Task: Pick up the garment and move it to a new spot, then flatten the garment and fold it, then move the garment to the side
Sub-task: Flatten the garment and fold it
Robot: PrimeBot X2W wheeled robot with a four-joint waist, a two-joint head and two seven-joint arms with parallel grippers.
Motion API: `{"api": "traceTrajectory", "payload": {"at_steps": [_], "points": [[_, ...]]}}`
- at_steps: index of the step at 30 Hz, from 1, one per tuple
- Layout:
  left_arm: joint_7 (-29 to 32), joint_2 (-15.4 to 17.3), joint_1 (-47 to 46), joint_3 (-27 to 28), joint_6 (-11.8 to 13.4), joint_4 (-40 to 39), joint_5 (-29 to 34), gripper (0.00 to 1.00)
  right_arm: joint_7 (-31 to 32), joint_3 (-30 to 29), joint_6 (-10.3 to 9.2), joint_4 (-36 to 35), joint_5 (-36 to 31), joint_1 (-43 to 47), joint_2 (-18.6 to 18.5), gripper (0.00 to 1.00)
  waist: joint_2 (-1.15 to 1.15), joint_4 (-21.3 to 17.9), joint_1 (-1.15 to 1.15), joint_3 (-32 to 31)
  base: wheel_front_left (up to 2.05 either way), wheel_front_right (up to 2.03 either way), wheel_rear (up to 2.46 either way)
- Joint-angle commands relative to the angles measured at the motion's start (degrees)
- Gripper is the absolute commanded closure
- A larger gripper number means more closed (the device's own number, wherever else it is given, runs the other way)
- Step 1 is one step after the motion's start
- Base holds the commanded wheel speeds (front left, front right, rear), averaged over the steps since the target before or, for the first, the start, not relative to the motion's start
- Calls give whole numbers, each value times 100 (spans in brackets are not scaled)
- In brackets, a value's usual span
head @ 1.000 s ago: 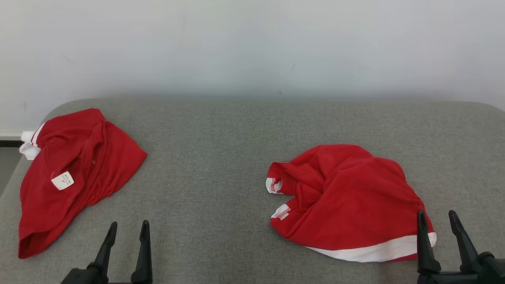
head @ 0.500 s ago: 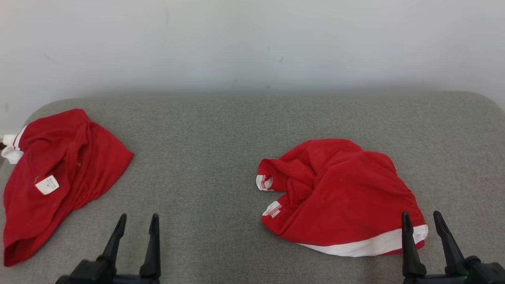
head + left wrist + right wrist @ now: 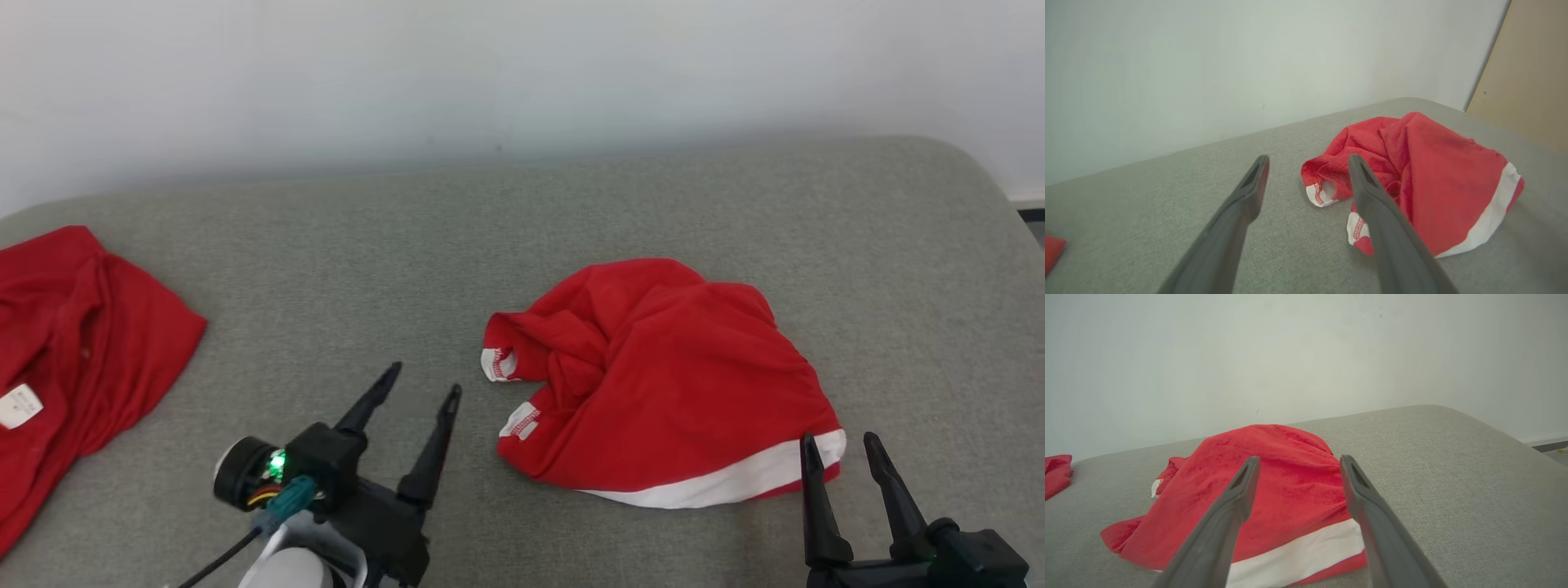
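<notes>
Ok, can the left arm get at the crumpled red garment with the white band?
Probably yes: the left end effector is open and points toward the red garment, with bare grey surface between them.

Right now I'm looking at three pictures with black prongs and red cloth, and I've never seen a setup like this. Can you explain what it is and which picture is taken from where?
This is a robot with two arms. The black prongs are its grasping tools, each with two long fingers. The widest picture comes from a camera on the robot's head, looking down at a grey padded surface. In it the left tool is at the lower left and the right tool at the lower right. The other two pictures come from a camera on each wrist, looking along that tool's own fingers. A crumpled red garment with a white band lies on the surface between the tools, nearer the right one. A second red garment, with a small white label, lies at the far left. Both tools are open and hold nothing.
</notes>
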Motion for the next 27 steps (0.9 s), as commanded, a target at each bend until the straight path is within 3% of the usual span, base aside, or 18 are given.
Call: {"api": "traceTrajectory", "payload": {"at_steps": [1, 11, 22, 23, 24, 25, 27], "points": [[44, 64, -104, -136, 10, 47, -73, 0, -2, 1, -12, 14, 3, -57, 13, 0, 0, -152, -1, 114, 0, 0, 0], [669, 589, -594, -1467, 10, 401, -696, 0, -3, 21, -12, 63, 28, -162, 40, 0, 0, -573, -1, 322, 0, 0, 0], [785, 741, -829, -2096, 10, 938, -1101, 0, -3, 75, -13, 71, 58, -225, 59, 0, 0, -950, -1, 424, 0, 0, 0], [795, 736, -863, -2164, 10, 989, -1143, 18, -3, 60, -13, 62, 60, -217, 59, 0, 0, -964, -1, 428, 0, 0, 0], [804, 735, -899, -2220, 10, 1045, -1163, 85, -4, 48, -13, 56, 55, -208, 61, 0, 0, -975, -1, 432, 0, 0, 0], [768, 744, -978, -2303, 10, 1140, -1192, 100, -4, 27, -13, 48, 47, -199, 62, 0, 0, -988, -1, 430, 0, 0, 0], [617, 722, -1035, -2309, 10, 1214, -1220, 100, -4, -12, -13, 35, 49, -166, 64, 0, 0, -966, -1, 398, 0, 0, 0]]}}
